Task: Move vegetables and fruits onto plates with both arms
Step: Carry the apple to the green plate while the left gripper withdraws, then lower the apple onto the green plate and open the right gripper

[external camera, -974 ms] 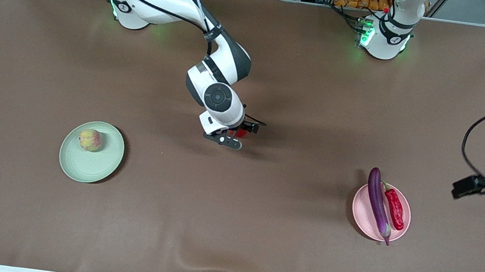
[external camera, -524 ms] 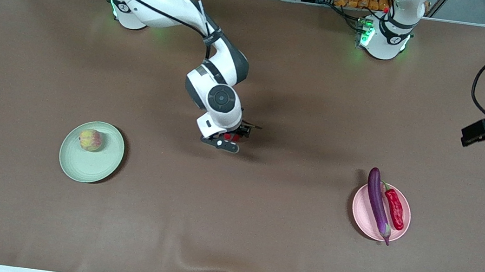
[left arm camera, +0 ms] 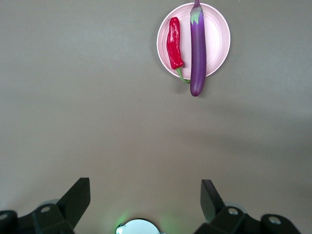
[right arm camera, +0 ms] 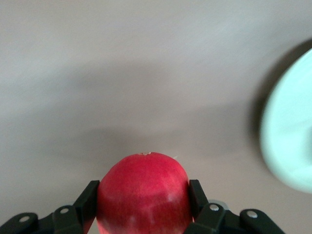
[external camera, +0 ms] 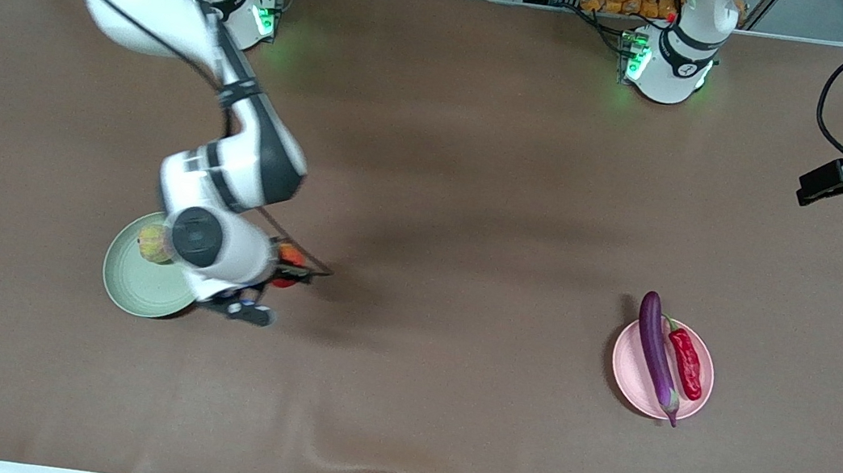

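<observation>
Red fruit pinched in right gripper jaws beside green plate — left gripper spread.

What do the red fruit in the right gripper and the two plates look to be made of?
Red fruit, clamped in the right gripper: smooth skin with a soft sheen and faint mottling; probably a plastic replica, though real fruit can't be ruled out.
Green plate and pink plate: flat, even colour without glare, likely matte plastic or melamine.
Left gripper: open, waiting.

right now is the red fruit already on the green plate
No, the red fruit is held between the right gripper's fingers, beside the green plate.
</observation>
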`<act>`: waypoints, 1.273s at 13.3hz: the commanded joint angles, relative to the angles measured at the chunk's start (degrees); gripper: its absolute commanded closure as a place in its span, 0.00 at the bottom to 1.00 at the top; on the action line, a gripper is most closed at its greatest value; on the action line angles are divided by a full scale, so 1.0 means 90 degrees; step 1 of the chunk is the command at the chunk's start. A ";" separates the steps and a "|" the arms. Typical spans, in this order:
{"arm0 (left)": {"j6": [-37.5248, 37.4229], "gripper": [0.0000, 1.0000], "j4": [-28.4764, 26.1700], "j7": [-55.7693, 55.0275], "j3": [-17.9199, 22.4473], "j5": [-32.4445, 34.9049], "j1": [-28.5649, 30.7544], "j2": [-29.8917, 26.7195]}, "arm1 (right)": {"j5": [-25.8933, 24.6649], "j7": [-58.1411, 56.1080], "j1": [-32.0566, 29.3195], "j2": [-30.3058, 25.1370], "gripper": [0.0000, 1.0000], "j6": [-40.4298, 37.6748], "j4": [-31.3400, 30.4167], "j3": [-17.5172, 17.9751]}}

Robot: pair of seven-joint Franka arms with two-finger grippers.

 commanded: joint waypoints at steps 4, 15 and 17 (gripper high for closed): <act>0.0182 0.00 0.0354 0.0004 0.0060 -0.0089 -0.0239 -0.0068 | -0.0124 -0.2126 -0.1433 -0.0023 1.00 0.0025 -0.0300 0.0149; 0.0172 0.00 0.0502 0.0072 0.0040 -0.0138 -0.0298 0.0020 | -0.0036 -0.2811 -0.1913 0.0114 0.00 0.1071 -0.0928 0.0159; 0.0172 0.00 0.0492 0.0130 0.0060 -0.0129 -0.0278 0.0020 | -0.0007 -0.2820 -0.1884 0.0017 0.00 0.1041 -0.0732 0.0237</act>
